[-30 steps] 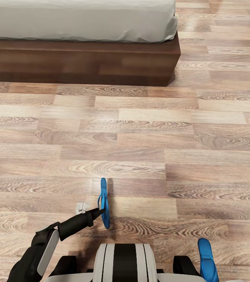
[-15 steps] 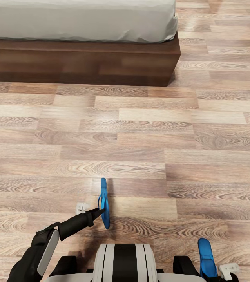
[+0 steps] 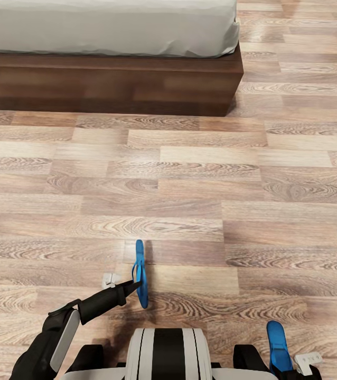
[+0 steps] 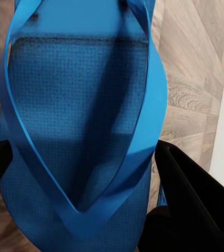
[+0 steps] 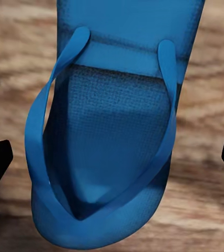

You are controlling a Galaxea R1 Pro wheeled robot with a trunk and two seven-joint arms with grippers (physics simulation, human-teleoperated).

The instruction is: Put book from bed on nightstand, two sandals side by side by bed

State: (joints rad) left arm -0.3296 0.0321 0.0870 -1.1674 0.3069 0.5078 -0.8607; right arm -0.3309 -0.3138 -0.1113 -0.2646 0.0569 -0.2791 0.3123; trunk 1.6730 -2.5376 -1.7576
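On light wood-plank floor, well short of low dark-framed bed: bright blue thong sandal clamped in left claw; second blue sandal between parted right claw fingers. Risk: thin sole slipping, landing askew.

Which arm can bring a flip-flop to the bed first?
Left, probably: the left tool pinches a sandal that is nearer the bed. The right tool is open around the other sandal.

Left gripper low, fingers clamping a sandal; right gripper spread wide, fingers apart
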